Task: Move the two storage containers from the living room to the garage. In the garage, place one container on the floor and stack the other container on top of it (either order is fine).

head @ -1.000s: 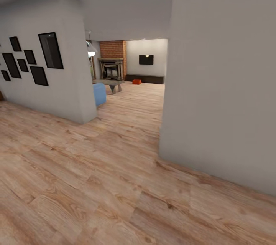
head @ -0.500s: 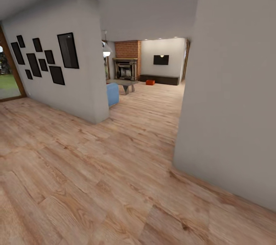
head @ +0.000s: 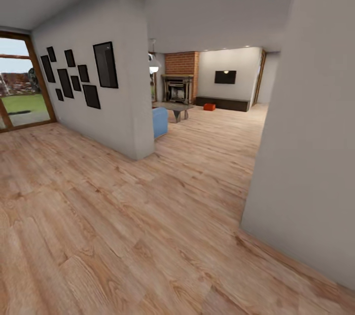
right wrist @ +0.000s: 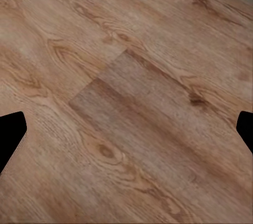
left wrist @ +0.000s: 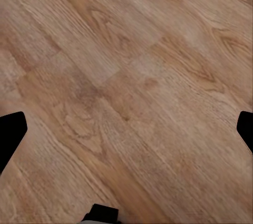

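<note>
Far down the passage lies the living room, with a red-brick fireplace (head: 180,83) and a wall TV (head: 225,77) over a dark low cabinet (head: 223,103). A small red-orange storage container (head: 209,106) sits on the wood floor in front of that cabinet; I cannot make out a second one. In the left wrist view my left gripper (left wrist: 126,134) is open, its black fingertips (left wrist: 10,134) wide apart over bare wood planks. My right gripper (right wrist: 126,134) is likewise open, fingertips (right wrist: 10,134) apart above the planks, nothing between them.
A grey wall corner (head: 305,157) juts in close on the right. A wall hung with dark picture frames (head: 79,78) ends at a corner on the left, with a blue sofa (head: 159,121) and a low table (head: 173,106) behind it. A glass door (head: 19,88) stands far left.
The camera has swung left: everything shifted right in the picture, and the glass door at the left has come into view. Nothing in the rooms has moved.
</note>
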`<state>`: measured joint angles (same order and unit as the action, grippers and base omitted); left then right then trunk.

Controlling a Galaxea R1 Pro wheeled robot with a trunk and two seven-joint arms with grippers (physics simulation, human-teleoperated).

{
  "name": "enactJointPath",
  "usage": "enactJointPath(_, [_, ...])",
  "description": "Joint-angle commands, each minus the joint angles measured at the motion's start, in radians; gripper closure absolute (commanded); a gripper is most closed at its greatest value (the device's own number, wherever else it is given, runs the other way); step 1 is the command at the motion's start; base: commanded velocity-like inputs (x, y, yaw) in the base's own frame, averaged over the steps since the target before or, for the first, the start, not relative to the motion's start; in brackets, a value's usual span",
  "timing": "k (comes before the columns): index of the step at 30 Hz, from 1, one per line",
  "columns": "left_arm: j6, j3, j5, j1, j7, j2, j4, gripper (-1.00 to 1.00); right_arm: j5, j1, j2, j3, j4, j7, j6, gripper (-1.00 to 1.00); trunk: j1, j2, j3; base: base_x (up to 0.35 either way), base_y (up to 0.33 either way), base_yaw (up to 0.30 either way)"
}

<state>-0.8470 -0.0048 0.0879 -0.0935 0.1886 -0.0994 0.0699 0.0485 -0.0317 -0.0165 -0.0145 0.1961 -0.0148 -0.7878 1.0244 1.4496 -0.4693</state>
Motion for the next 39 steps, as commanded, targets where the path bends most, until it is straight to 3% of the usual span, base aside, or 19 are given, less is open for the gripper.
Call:
enactJointPath(1, [-0.006,-0.001,0.009,-0.002,-0.005,0.000,0.004,-1.00,0.004,-0.001,0.000,-0.001,0.002,-0.001,-0.001,-1.00,0.001,0.000,-0.001,0.326,0.000,0.055])
enactJointPath(39, [-0.006,-0.001,0.009,-0.002,-0.005,0.001,0.004,-1.00,0.004,-0.001,0.000,0.000,0.002,-0.001,-0.001,-1.00,0.001,0.000,-0.001,0.326,0.000,0.003])
